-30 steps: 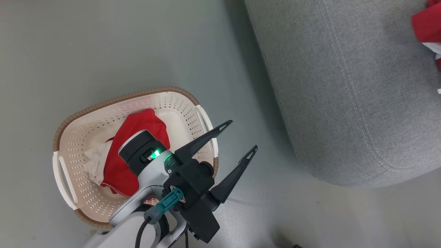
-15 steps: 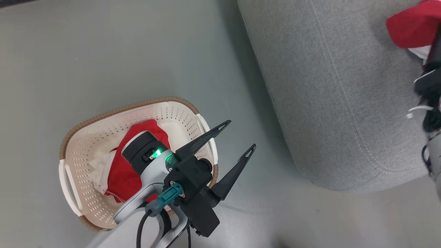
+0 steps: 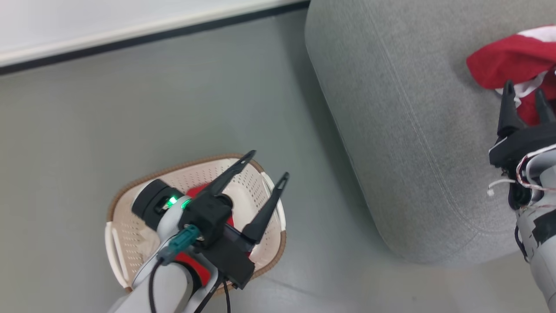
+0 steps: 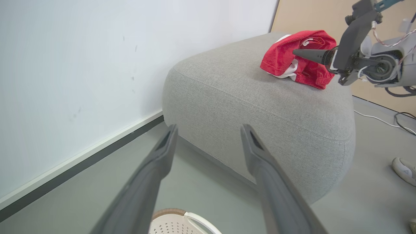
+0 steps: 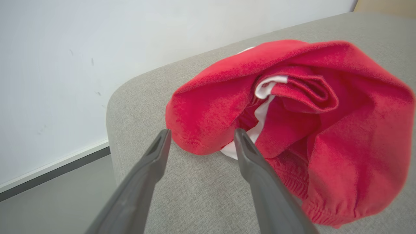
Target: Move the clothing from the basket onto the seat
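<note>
The cream basket [image 3: 173,167] stands on the floor at the lower left, with red clothing [image 3: 197,191] inside it, mostly hidden by my left arm. My left gripper [image 3: 269,164] hangs open and empty above the basket's right side; its fingers [image 4: 156,162] point toward the grey seat [image 4: 260,107]. A second red and white garment [image 3: 508,65] lies crumpled on the seat [image 3: 412,130]. My right gripper [image 3: 523,89] is open just in front of it. In the right wrist view the open gripper [image 5: 202,133] has the garment's [image 5: 308,113] near edge at its fingertips, not pinched.
A white wall with a dark baseboard [image 3: 152,37] runs behind the basket and seat. Grey floor [image 3: 330,243] separates basket and seat. A pale cable [image 4: 373,118] and a shoe [image 4: 404,170] lie on the floor beyond the seat.
The head view has swung, so the wall now shows. My right gripper has come into view, open, at the garment lying on the seat. The left gripper stays open.
</note>
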Controlling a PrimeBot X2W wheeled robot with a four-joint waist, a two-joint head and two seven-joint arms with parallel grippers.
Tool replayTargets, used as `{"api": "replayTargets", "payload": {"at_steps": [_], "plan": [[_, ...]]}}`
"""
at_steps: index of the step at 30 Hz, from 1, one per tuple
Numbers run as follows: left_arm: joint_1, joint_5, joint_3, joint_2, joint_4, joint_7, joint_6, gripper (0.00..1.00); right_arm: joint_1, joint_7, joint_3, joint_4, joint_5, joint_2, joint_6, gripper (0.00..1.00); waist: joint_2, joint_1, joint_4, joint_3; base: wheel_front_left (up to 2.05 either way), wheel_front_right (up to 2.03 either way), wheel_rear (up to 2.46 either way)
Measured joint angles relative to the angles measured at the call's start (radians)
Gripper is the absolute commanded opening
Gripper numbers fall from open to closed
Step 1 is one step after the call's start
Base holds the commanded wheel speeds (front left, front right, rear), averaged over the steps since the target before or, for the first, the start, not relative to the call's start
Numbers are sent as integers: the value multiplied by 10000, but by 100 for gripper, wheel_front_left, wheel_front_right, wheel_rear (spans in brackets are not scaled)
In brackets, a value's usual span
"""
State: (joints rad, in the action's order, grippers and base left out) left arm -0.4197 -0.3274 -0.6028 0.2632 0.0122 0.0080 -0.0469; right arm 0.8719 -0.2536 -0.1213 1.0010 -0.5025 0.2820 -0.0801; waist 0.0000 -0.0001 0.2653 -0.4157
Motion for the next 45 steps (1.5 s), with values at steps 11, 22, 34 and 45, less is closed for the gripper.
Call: {"api": "replayTargets", "payload": {"at_steps": [11,22,34,45], "plan": [[838,-610,1078,-123,-629,-767,836,100,-1432,0,-339,-1409,600,-219,-81,100,-1,-1,-670,1260,0,0,0],[1759,-1106,1848,-111,-968,-1172,1310,100,-3314,0,-598,-2947,945,-598,-6,100,-2,-2,-1375,2363,0,0,0],[3032,-1436,2525,-146,-1400,-1436,1536,100,-5381,0,-930,-4518,1371,-892,286,100,-2,-1,-2039,3644,0,0,0],[4194,-1553,3246,-194,-1271,-1547,1701,100,-6842,0,-1258,-5937,1795,-890,637,100,-2,0,-2540,4522,0,0,0]]}}
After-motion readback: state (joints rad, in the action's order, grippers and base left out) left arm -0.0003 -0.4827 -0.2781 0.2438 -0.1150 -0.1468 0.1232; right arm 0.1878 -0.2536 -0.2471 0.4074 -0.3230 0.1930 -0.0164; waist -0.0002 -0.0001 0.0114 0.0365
